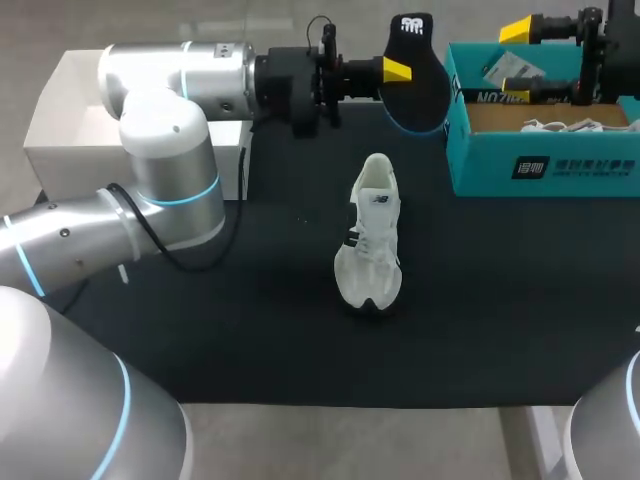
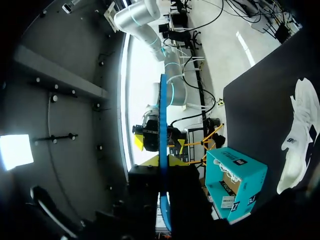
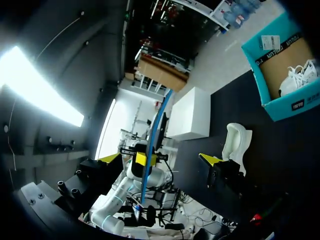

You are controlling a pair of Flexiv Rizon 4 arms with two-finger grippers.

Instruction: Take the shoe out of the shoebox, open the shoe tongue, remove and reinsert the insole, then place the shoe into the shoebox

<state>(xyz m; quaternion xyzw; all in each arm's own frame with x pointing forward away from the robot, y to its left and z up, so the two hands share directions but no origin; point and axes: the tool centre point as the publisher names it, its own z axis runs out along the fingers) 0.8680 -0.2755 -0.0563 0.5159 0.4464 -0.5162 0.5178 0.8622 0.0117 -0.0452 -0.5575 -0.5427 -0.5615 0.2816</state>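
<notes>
Nearest lies the white shoe, on its sole on the black bench, toe toward the robot, heel opening toward the far edge, touching nothing. That opening is where the insole must return, so I judge reinsertion to be the step in hand.

Beyond the shoe and well above the mat, the left pincer grips the dark, blue-edged insole, holding it about flat, broad face up (the left wrist view shows only its thin blue rim running out between the fingers). To do it well, the broad forefoot should go in first, tilted down toward the toe, with the tongue pulled wide; whether it is lifted enough I cannot tell. The shoe is loose and looks light, so it will likely slide when pushed; the free arm could steady its heel.

Farther off, the right pincer hangs with its yellow tips well apart and nothing between them, above the teal shoebox at the bench's far right, which has what looks like a second white shoe inside. The box's near corner is just beside the insole and could catch it on a swing. A white box sits far left, out of the path.
</notes>
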